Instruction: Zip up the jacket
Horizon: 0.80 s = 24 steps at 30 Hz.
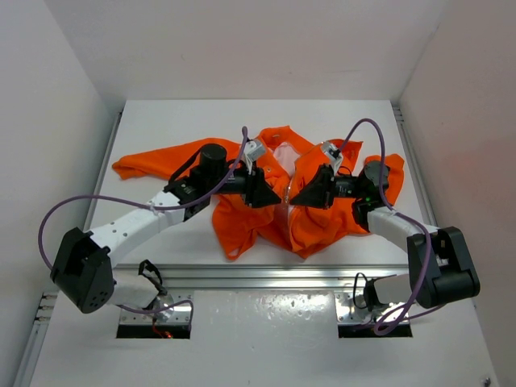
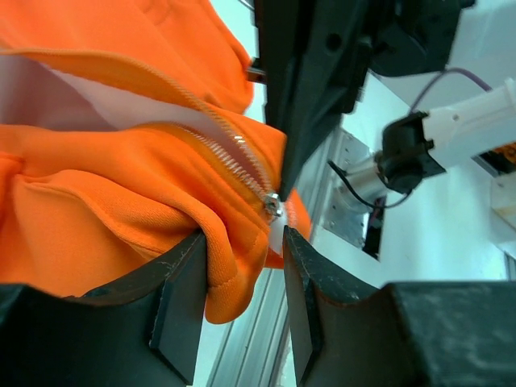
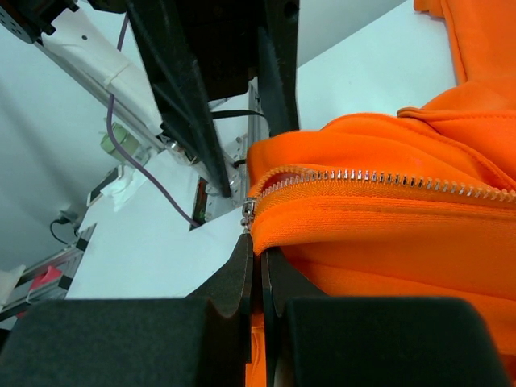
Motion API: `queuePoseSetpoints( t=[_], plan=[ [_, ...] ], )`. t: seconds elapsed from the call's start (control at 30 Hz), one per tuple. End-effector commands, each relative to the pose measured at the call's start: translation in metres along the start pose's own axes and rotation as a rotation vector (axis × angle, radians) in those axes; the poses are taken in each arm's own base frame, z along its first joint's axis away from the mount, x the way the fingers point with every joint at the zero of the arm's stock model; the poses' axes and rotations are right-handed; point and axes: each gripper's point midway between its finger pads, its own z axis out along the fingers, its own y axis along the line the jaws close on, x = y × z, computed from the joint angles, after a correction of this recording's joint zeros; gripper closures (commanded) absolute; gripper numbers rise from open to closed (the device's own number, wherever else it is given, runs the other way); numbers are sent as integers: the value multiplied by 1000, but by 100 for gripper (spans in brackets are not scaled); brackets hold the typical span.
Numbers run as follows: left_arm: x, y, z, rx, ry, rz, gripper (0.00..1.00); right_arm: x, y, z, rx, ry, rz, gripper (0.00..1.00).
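White walls box in the pale counter (image 1: 161, 129) where two arms meet over a crumpled orange jacket (image 1: 242, 226).

The right tool (image 3: 256, 258) has its fingers pressed almost together on the jacket's bottom corner, directly under the metal zipper slider (image 3: 248, 211). From there the zipper teeth (image 3: 387, 179) run off along the orange edge. The left tool (image 2: 243, 242) comes in from the opposite side, its two dark fingers part open around a thick fold of hem. The same slider sits just above that fold. Above it the two rows of teeth part and pale lining (image 2: 48, 97) shows between them, so the front is open for most of its length.

In the overhead view the two tools point at each other, tips close together, at the lower middle of the garment. The jacket lies mid-counter, spread less widely than the two arms. One sleeve (image 1: 153, 161) reaches out toward the left wall, and another bunch of fabric lies under the right arm's wrist (image 1: 375, 177). The collar end lies on the far side and the hem on the side toward the robot. The hem stops a little short of the aluminium rail (image 1: 266, 278) that runs in front of the arm bases. A purple cable (image 1: 81, 201) loops from each arm.
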Motion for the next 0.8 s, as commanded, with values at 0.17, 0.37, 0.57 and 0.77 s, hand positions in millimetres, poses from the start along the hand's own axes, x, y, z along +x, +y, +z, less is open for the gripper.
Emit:
queuePoseSetpoints(
  t=[0.17, 0.37, 0.57, 0.77],
  plan=[
    [-41, -3, -26, -71, -127, 105, 53, -14, 12, 3, -29, -21, -134, 100],
    [-47, 0, -36, -98, -160, 117, 51, -13, 12, 3, -29, -21, -135, 100],
    [-35, -7, -33, -38, -121, 115, 48, -16, 13, 3, -29, -23, -141, 100],
    [-17, -9, -13, 32, -22, -16, 48, -17, 13, 4, -29, -25, -141, 100]
  ],
)
